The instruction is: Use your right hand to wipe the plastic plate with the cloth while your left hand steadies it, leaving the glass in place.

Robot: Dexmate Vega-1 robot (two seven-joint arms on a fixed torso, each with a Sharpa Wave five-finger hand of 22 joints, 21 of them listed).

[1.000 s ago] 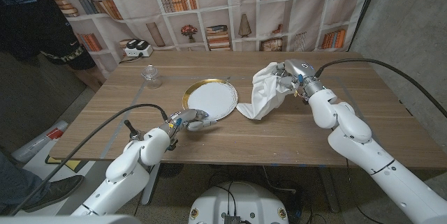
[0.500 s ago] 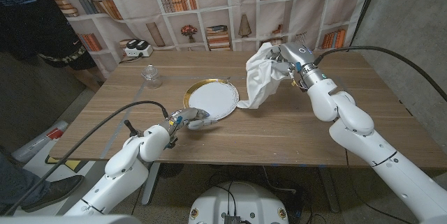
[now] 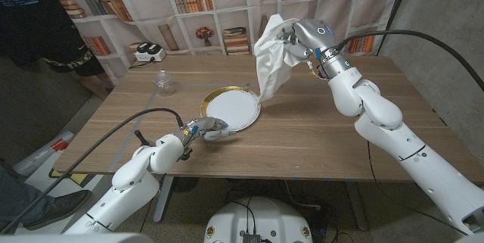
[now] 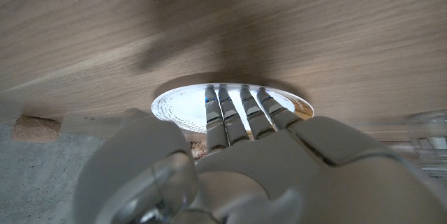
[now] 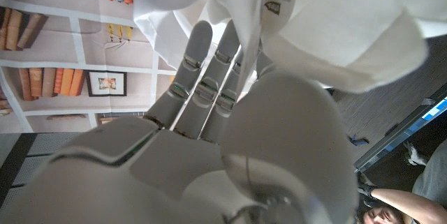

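Note:
A white plastic plate point(image 3: 231, 110) with a gold rim lies at the middle of the wooden table point(image 3: 318, 137). My left hand point(image 3: 203, 131) rests at its near rim, fingers reaching onto the plate point(image 4: 183, 105). High above the table's far side, my right hand point(image 3: 296, 40) grips a white cloth point(image 3: 271, 63) that hangs down, its lower corner just over the plate's far right rim. In the right wrist view the cloth point(image 5: 335, 28) drapes over the fingers point(image 5: 202, 77). A clear glass point(image 3: 163, 82) stands upright at the far left of the table.
A bookshelf-print backdrop point(image 3: 227, 8) hangs behind the table. A person in dark clothes point(image 3: 41, 23) stands at the far left. A small device point(image 3: 147, 52) sits at the table's back left edge.
My right hand has lifted the cloth off the table, up and toward the plate. The left hand and the plate have stayed put.

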